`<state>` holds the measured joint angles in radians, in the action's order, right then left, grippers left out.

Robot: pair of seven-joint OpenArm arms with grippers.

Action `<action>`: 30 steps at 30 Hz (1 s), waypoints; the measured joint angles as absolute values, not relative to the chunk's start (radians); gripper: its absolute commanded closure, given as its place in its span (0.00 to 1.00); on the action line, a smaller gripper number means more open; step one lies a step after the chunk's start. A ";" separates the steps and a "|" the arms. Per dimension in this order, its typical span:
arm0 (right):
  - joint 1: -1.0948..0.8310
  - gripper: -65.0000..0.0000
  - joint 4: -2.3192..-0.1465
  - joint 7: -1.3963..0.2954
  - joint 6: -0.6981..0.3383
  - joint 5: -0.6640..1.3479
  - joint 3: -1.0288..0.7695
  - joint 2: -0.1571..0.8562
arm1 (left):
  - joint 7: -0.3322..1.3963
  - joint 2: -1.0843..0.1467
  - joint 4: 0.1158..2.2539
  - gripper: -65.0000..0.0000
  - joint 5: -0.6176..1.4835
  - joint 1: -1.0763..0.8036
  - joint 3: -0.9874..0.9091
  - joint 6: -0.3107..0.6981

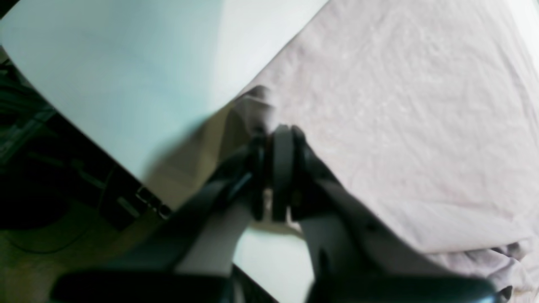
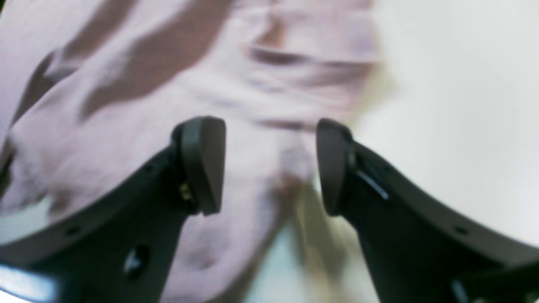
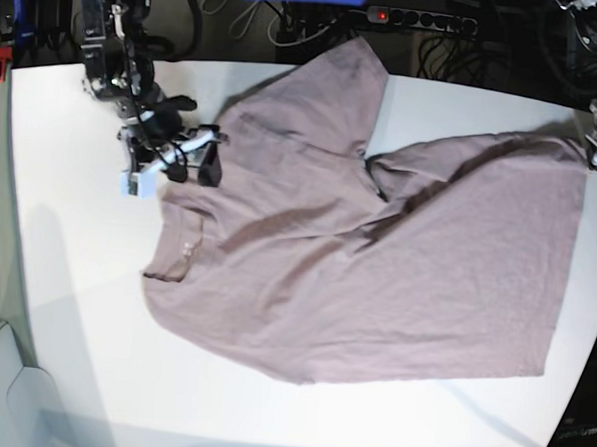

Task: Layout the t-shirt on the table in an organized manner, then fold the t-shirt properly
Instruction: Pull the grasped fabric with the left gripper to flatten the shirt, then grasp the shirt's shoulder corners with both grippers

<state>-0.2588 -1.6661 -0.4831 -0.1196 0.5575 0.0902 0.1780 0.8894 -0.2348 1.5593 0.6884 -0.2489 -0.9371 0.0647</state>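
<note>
My left end effector (image 1: 276, 168) is pressed together, pinching a corner of the t-shirt (image 3: 377, 258) at the hem end; in the base view that spot (image 3: 595, 149) sits at the bench's right edge, toward the far right corner. Left wrist view shows cloth running up and right from the pinch, flat w/ fine wrinkles, and white bench (image 1: 126, 75) to the left of it, w/ the bench edge cutting diagonally and dark floor beyond. My right end effector (image 2: 269, 166) is spread wide, nothing between the fingertips; it hangs over the shirt near a cloth edge, bench (image 2: 454, 105) showing white to the right. Can't tell from the blurred wrist view whether the tips touch fabric. In the base view the right end effector (image 3: 187, 163) is near the far left part of the bench, just beside the shirt's shoulder/sleeve area, collar (image 3: 182, 247) a bit nearer the front edge. The shirt lies spread across the bench (image 3: 66, 271), mostly flat, collar toward the left edge, hem toward the right edge. One sleeve (image 3: 326, 90) points to the far edge, w/ a fold and creases where it meets the body around the middle. Front edge of the shirt runs roughly straight, well short of the bench's front edge.
</note>
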 measured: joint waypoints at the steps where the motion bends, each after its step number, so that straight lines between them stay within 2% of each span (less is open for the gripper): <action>1: -0.258 0.52 -1.664 -0.482 -0.134 0.558 0.114 0.174 | 0.889 -0.235 1.559 1.00 0.689 -0.249 -0.937 0.065; 3: -0.258 0.53 -1.661 -0.486 -0.138 0.558 0.162 0.168 | 0.889 -0.235 1.559 1.00 0.688 -0.249 -0.937 0.065; 7: -0.204 0.63 -1.575 -0.481 -0.144 0.560 0.233 0.171 | 0.888 -0.235 1.559 1.00 0.688 -0.249 -0.937 0.065; 14: -0.141 0.79 -1.435 -0.425 -0.188 0.607 0.209 0.200 | 0.888 -0.236 1.559 1.00 0.691 -0.249 -0.942 0.065; 24: -0.153 0.81 -1.407 -0.418 -0.188 0.608 0.019 0.290 | 0.890 -0.235 1.559 1.00 0.698 -0.209 -0.941 0.066; 30: -0.137 0.81 -1.414 -0.457 -0.186 0.590 -0.023 0.323 | 0.908 -0.230 1.559 1.00 0.699 -0.190 -0.936 0.069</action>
<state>-0.1371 -1.4139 -0.4572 -0.1860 0.5896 -0.0227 0.3225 0.9085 -0.2302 1.5593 0.6991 -0.1902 -0.9356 0.0689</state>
